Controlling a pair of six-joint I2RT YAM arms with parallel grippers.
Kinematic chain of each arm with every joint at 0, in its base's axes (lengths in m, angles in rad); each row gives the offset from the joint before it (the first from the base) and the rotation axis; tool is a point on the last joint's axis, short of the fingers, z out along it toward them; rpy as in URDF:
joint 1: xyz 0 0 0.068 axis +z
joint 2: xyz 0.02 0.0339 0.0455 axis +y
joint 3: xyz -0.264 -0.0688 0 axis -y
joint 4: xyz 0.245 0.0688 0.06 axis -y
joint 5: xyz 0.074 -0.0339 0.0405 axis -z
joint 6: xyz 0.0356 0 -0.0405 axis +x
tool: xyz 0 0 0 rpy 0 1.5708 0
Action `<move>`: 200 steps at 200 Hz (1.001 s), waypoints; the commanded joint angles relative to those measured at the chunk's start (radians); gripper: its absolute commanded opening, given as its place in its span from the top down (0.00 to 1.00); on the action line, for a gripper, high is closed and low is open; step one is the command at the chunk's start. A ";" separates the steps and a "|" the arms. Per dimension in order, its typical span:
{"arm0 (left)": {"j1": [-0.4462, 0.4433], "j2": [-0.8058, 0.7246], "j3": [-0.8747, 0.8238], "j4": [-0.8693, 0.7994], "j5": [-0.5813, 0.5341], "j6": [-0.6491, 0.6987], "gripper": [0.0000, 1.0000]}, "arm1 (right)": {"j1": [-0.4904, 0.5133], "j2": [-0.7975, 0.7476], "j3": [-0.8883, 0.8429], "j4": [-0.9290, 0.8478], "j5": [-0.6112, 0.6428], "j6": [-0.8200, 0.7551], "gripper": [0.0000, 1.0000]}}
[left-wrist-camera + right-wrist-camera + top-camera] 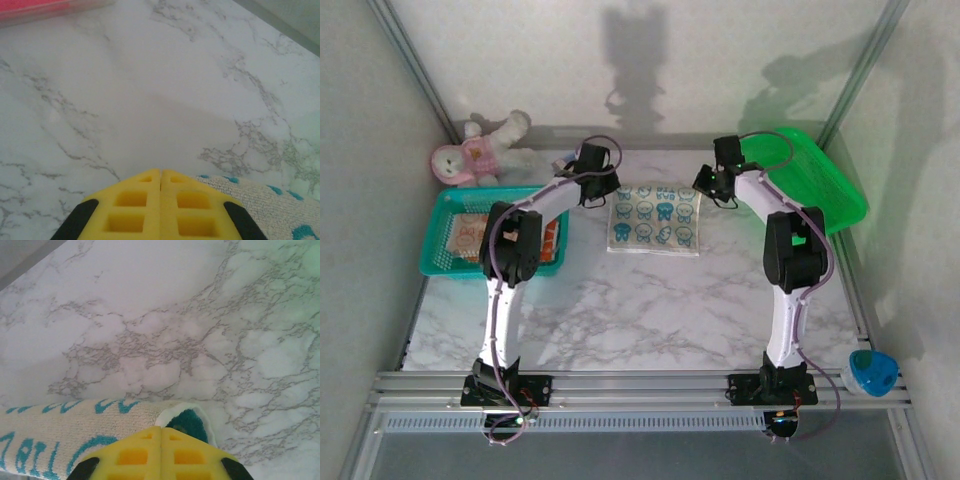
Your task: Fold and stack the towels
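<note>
A white towel with blue cartoon prints (655, 220) lies with only its near part on the marble table, mid-back, its far edge raised. My left gripper (595, 186) is at its far left corner, and in the left wrist view its yellow fingers (160, 172) are pressed together with the towel's edge (265, 200) just to their right. My right gripper (712, 184) is at the far right corner. Its fingers (161, 429) are shut too, right over a curled-up corner (189, 419) of the towel (55, 435). Nothing shows in either seam. Orange and peach towels (470, 233) lie in the teal basket (438, 262).
A pink-and-white plush toy (480, 150) sits behind the teal basket. A green tray (815, 180) leans at the back right. A blue object (871, 372) rests by the right front rail. Bare marble (650, 310) spreads in front of the towel.
</note>
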 commanded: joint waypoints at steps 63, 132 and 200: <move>-0.021 -0.204 -0.276 0.287 -0.017 -0.027 1.00 | 0.013 -0.120 -0.149 0.073 -0.021 -0.028 1.00; -0.060 -0.322 -0.476 0.406 -0.056 -0.053 1.00 | 0.024 -0.205 -0.278 0.111 -0.024 -0.032 1.00; -0.084 -0.426 -0.658 0.480 -0.096 -0.067 1.00 | 0.042 -0.291 -0.422 0.148 -0.013 -0.030 1.00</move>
